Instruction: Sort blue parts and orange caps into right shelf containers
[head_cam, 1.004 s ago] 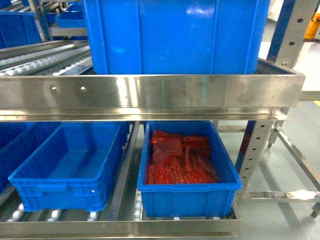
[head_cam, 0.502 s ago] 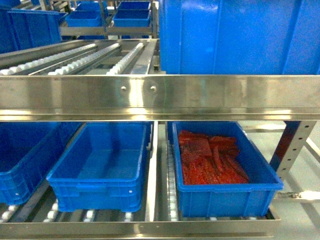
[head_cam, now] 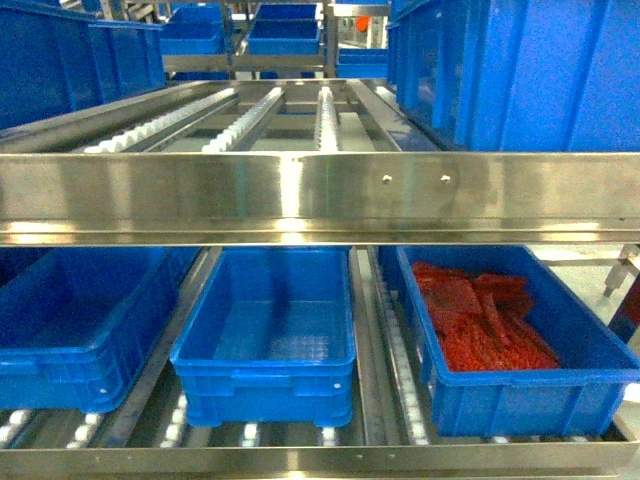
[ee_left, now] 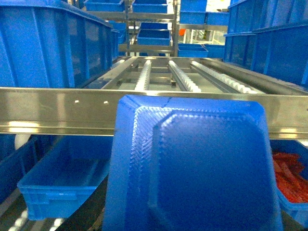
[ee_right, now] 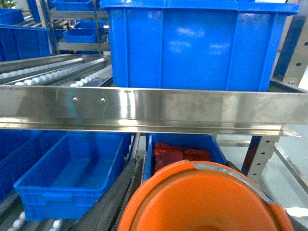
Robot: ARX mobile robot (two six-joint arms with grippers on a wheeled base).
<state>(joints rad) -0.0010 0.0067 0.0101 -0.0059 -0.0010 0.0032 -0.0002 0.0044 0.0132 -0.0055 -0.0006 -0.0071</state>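
Red pieces (head_cam: pixel 480 328), too many and too densely packed to count, fill the crate at lower right of the head view, a red-orange heap lying below its rim. Each gripper is partly open and most likely holds something. In the left wrist view a blue tray-like part (ee_left: pixel 192 168) with a textured, stepped surface blocks the lower centre of the frame close to the lens; in the right wrist view a round orange bowl-like object (ee_right: pixel 207 199) fills the lower right the same way.

Beyond them, three right shelf containers (head_cam: pixel 275 335) sit side by side on the lower roller shelf in the head view: one cut off at lower left, one with nothing visible inside at lower centre, and the one filled with red pieces at lower right. A bright steel rail (head_cam: pixel 300 195) crosses the middle of the frame above them. On the upper shelf, one tall blue crate (head_cam: pixel 520 75) stands at upper right, another at upper left, with white roller tracks (head_cam: pixel 255 115) running between them toward more blue crates in the distance.
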